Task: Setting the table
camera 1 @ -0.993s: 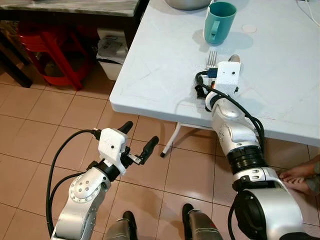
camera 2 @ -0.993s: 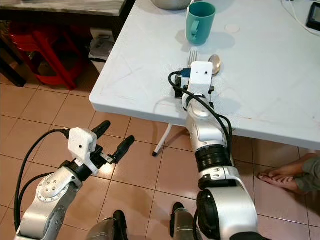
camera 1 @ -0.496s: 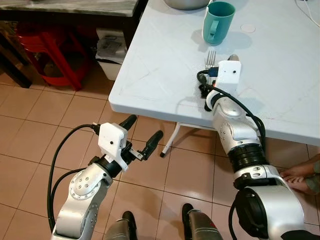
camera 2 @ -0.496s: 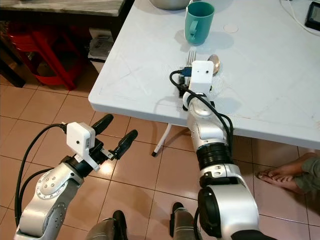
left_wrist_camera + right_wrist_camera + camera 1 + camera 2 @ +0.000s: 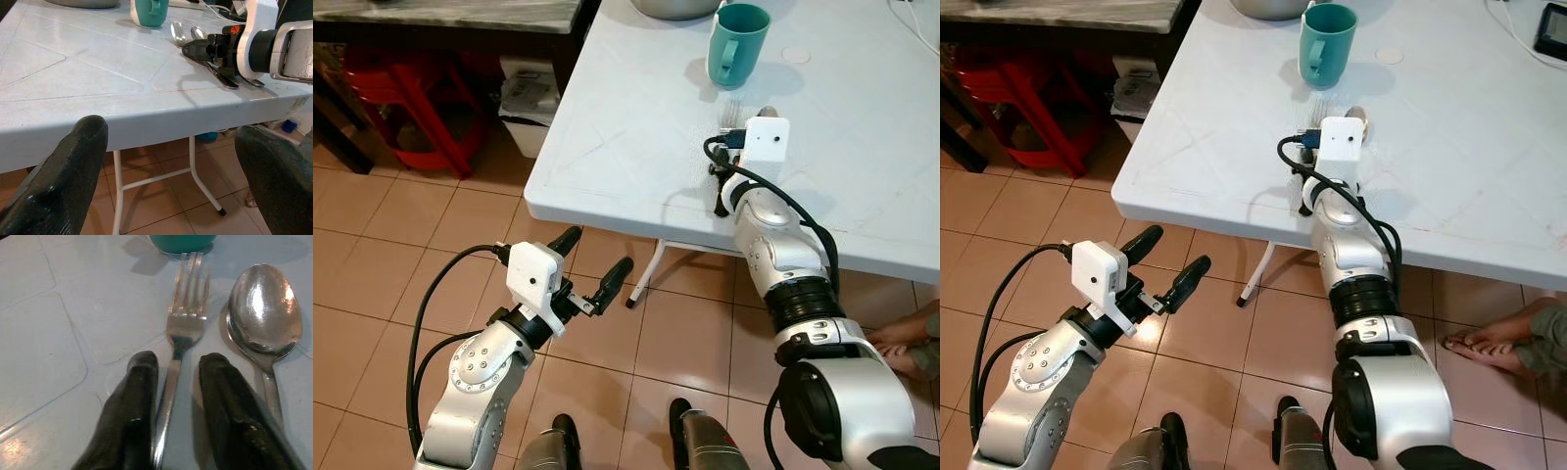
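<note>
A steel fork lies on the white table with a spoon right beside it; both point at a teal mug farther in. My right gripper rests on the table with its fingers narrowly open astride the fork's handle; one finger touches the handle and a sliver of table shows before the other. The fork's tines look blurred. My left gripper hangs open and empty over the floor, in front of the table's near edge.
A grey bowl sits at the table's far edge behind the mug. Under and beside the table are a folding leg, a white bin and a red stool. A person's bare foot rests on the tiles at right.
My right gripper has slid a little farther along the fork toward the mug, and the fork now shows blurred. My left gripper has lifted slightly and stays open.
</note>
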`<state>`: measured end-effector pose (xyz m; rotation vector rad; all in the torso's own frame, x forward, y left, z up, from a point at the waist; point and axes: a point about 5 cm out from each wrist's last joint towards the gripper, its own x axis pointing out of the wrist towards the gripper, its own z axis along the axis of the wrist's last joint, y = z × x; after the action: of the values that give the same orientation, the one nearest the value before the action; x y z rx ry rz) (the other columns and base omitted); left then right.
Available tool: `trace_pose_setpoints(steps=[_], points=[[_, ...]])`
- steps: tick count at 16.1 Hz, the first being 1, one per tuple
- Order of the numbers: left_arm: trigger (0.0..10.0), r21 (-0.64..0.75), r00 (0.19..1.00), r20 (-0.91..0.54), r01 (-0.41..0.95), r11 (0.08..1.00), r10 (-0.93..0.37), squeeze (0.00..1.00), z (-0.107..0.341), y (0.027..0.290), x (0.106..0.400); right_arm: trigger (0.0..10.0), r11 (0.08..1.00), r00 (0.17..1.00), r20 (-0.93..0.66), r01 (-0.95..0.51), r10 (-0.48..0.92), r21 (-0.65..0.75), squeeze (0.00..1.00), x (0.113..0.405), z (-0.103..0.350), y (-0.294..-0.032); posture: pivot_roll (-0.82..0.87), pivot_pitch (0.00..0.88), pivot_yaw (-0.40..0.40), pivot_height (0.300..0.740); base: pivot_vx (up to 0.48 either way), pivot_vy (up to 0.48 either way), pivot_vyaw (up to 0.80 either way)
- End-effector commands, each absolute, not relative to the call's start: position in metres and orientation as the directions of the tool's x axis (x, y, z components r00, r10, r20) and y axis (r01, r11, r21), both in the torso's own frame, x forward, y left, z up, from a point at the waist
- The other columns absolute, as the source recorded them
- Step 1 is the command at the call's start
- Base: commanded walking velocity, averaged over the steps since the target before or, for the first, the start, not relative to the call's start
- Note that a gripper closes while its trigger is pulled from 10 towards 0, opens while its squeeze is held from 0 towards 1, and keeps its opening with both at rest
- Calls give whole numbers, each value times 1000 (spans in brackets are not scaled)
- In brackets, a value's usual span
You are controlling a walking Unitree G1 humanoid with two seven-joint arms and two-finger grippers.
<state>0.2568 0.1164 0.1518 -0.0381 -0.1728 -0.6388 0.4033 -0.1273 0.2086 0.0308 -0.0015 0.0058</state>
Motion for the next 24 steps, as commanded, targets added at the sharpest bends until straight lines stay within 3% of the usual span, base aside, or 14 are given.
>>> trace_pose_setpoints(steps=[1,14,19,20,22,23,24], points=[[10000,9,788,154,602,798,-596,0,148,117,254,0,998,997,-64,-44,47,47,0,402,194,-116,-63,337,48,740,0,0,0],[10000,3,804,162,580,815,-572,0,147,117,257,0,997,1000,-19,-8,9,75,0,392,190,-121,-58,300,44,740,0,0,0],[10000,11,887,210,420,908,-412,0,154,129,271,0,995,992,123,4,-17,99,0,366,181,-128,-48,261,41,740,0,0,0],[10000,27,924,205,325,945,-324,0,153,137,278,0,998,989,150,-15,7,56,0,354,176,-127,-51,242,36,740,0,0,0],[10000,28,944,202,260,965,-260,0,152,144,284,0,999,982,188,-42,36,25,0,343,175,-125,-52,235,34,740,0,0,0],[10000,27,952,203,229,973,-229,0,151,148,288,3569,999,975,215,-49,50,-12,0,334,175,-125,-55,223,30,740,0,0,0],[10000,28,954,204,220,975,-221,0,151,151,290,10000,999,973,226,-48,52,-23,0,328,173,-128,-58,214,29,740,0,0,0]])
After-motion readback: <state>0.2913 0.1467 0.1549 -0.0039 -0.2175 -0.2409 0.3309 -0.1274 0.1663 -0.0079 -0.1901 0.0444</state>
